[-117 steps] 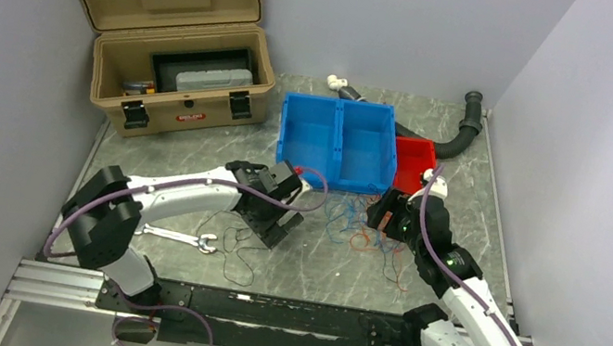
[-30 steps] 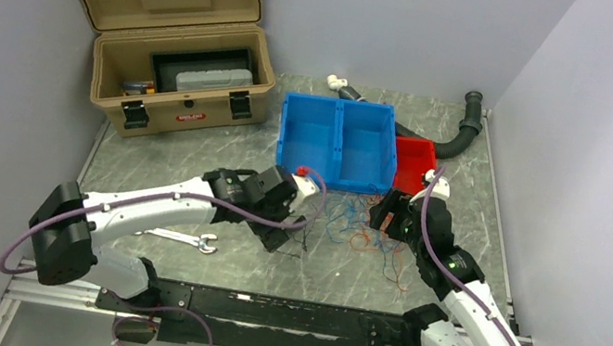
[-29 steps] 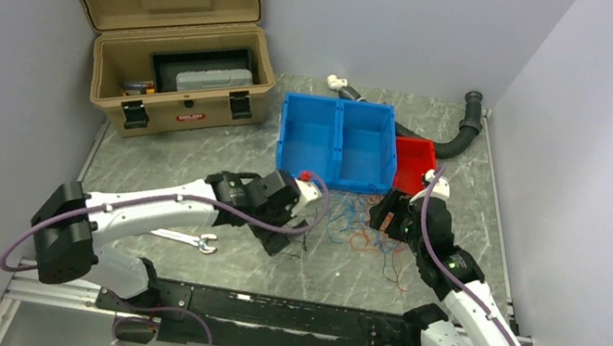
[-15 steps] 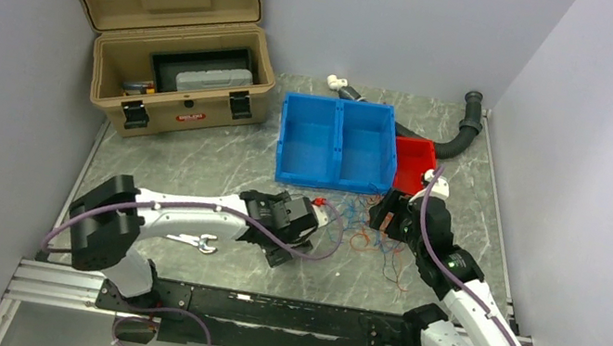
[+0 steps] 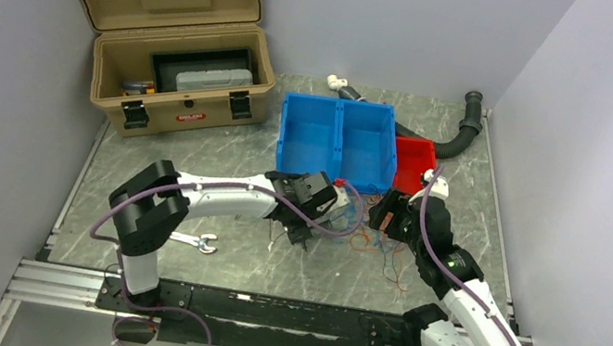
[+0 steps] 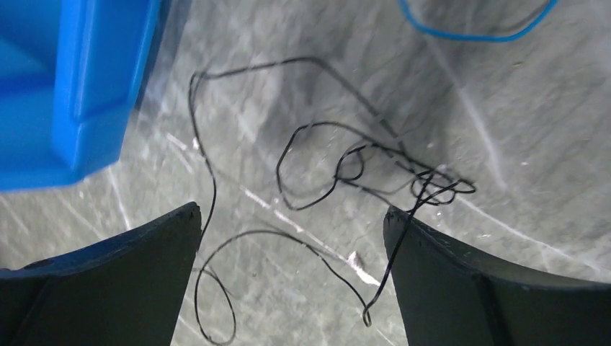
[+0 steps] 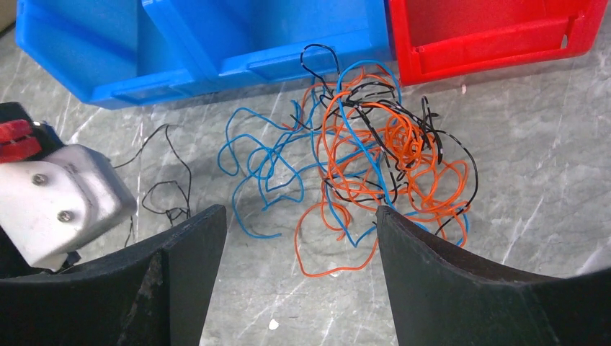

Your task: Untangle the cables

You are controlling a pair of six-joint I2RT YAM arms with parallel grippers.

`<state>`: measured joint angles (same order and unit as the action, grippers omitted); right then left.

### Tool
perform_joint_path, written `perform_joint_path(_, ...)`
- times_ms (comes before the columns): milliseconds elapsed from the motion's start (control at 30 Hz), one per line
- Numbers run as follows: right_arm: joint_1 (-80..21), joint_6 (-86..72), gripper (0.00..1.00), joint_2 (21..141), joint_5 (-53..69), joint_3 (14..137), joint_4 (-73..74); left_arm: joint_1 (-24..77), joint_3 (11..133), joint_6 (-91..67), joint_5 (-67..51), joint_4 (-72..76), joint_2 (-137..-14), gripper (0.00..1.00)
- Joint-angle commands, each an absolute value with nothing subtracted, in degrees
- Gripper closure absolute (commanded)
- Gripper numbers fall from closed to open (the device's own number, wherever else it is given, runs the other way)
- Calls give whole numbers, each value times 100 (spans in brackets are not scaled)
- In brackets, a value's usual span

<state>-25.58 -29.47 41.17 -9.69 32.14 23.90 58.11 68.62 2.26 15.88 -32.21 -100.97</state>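
Note:
The cables (image 7: 375, 155) are a tangled bunch of orange, blue and black wires on the table in front of the bins; they also show in the top view (image 5: 368, 230). A loose black wire (image 6: 346, 173) lies apart to the left of the bunch, looped on the table. My left gripper (image 6: 292, 223) is open just above this black wire, one strand running beside the right finger (image 6: 461, 281). It also shows in the top view (image 5: 298, 228). My right gripper (image 7: 301, 220) is open and empty over the bunch's near edge, also seen from above (image 5: 389, 220).
A blue two-compartment bin (image 5: 338, 141) and a red bin (image 5: 415, 160) stand just behind the wires. An open tan case (image 5: 179, 67) is at the back left. A wrench (image 5: 179, 237) lies near the left arm. A black corrugated hose (image 5: 460, 133) curves at the back right.
My left arm has swung right and forward, from near the wrench toward the blue bin and the wire bunch. The right arm has stayed still.

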Motion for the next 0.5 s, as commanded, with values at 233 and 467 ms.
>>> perform_joint_path(233, -2557, -2865, 22, 4054, -1036, 3424, 2303, 5176, 7544, 354, -338, -3354, -10727, 1)
perform_joint_path(467, -2557, -2848, 22, 4126, -1022, 3453, 2257, 4647, 7498, -165, -1662, -3294, -11049, 18)
